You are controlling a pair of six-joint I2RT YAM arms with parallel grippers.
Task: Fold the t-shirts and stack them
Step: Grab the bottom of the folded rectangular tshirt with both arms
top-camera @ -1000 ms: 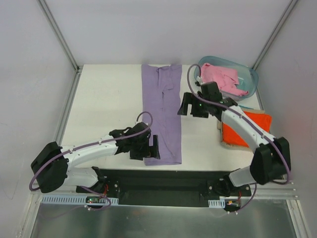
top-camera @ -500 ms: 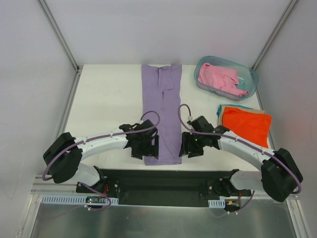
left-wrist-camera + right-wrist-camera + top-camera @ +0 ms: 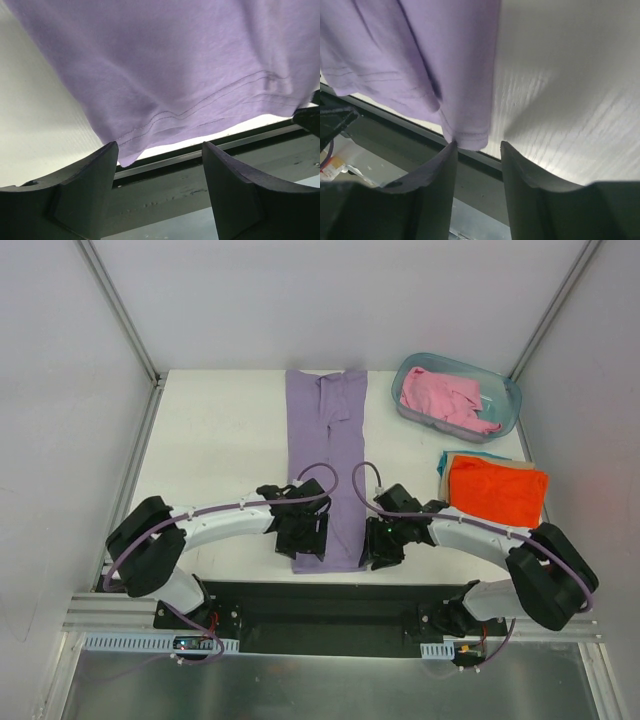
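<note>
- Top external view: lavender t-shirt (image 3: 327, 455) lies as a long strip mid-table.
- Left gripper (image 3: 160, 155): jaws wide at its near hem corner.
- Right gripper (image 3: 477, 150): jaws narrow at the other corner, seemingly not pinching.

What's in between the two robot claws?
The near end of the lavender-purple t-shirt lies flat between the left gripper and the right gripper, with one gripper at each bottom corner. The top view shows it.

The lavender t-shirt (image 3: 328, 455) lies between left pincer (image 3: 311, 542) and right pincer (image 3: 379, 547).
</note>
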